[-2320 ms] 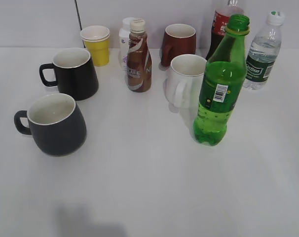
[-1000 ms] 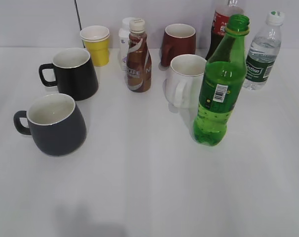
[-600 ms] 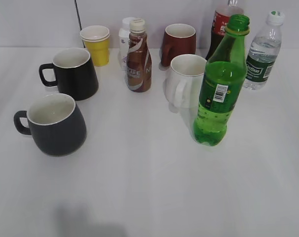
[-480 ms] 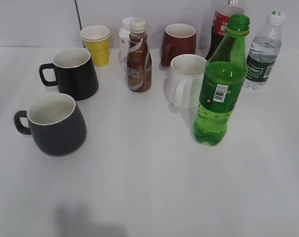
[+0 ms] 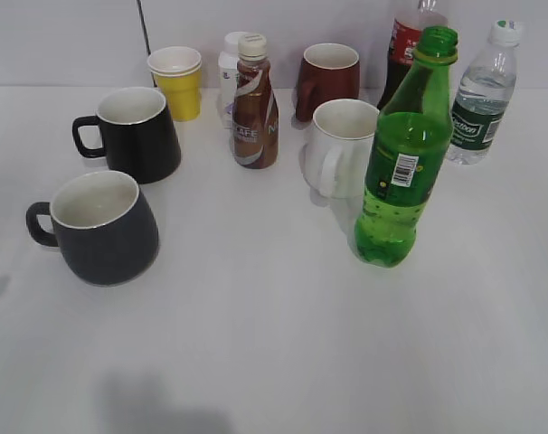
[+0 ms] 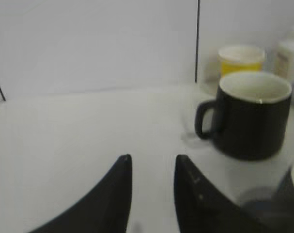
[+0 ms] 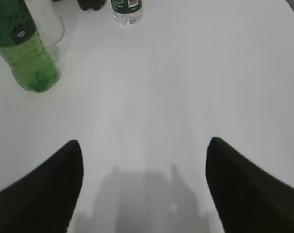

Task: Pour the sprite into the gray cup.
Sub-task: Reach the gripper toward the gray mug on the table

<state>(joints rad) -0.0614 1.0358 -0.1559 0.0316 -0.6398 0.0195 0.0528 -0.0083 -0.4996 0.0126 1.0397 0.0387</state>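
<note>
Both sets of fingers hold nothing. Your left fingers (image 6: pixel 152 194) stand slightly apart, a narrow strip of bare counter (image 6: pixel 79 136) showing between the two dark tips, and they point toward the black mug (image 6: pixel 251 114), which stands ahead and to their right with its handle turned toward them. Behind that mug you can see the yellow cup (image 6: pixel 240 59). Your right fingers (image 7: pixel 144 187) are spread wide, with open white counter (image 7: pixel 186 82) between them. Neither arm appears in the exterior view.

Your sprite (image 5: pixel 403 154) stands upright on the counter (image 5: pixel 283 344) at the right of the exterior view, with no cap on its neck and green liquid filling the lower part. Just behind it and to its left sits a white mug (image 5: pixel 339 147); whether the two touch you cannot tell. From the right wrist, the sprite (image 7: pixel 23 48) is at the upper left, well apart from your fingers, with the base of a clear water bottle (image 7: pixel 126 9) further back.

Your gray cup (image 5: pixel 98 228) rests upright at the left front, handle pointing left, its pale inside looking empty. It is well apart from the sprite, with bare counter between them. Only its handle and part of its dark body and pale rim reach the lower right corner of the left wrist view.

Along the back you have a brown coffee bottle (image 5: pixel 254 104), a dark red mug (image 5: pixel 327 80), and a cola bottle (image 5: pixel 406 45).
</note>
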